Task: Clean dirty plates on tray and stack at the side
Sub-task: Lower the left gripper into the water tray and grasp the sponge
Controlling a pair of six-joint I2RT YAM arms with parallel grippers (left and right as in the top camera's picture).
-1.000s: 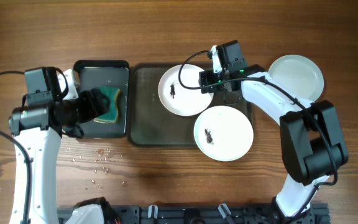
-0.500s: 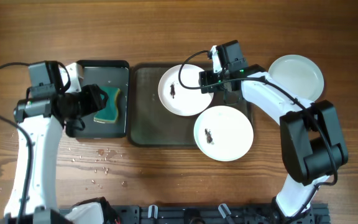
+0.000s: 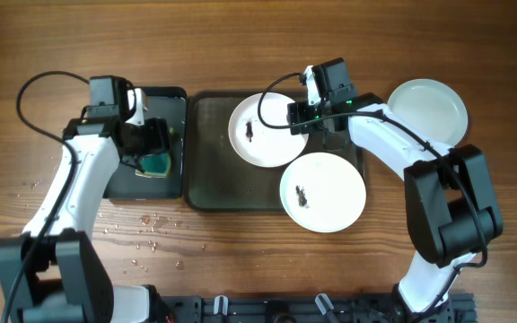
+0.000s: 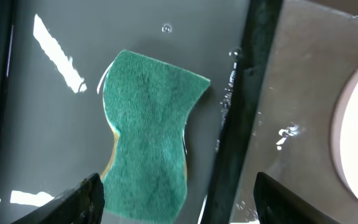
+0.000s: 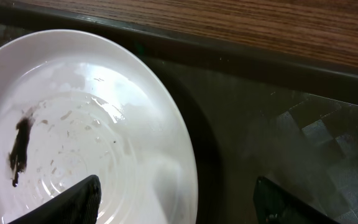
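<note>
Two smeared plates [image 3: 323, 191] await wiping. Left hand [image 4: 179, 202], fingers apart, hangs over the sponge [image 4: 151, 130]; closing on it comes next, I'd say. Right hand [image 5: 176, 202] gapes too.

No legible text or markings

Overhead cam straight down; both wrist cams close, share tray [image 3: 209, 170]
</note>
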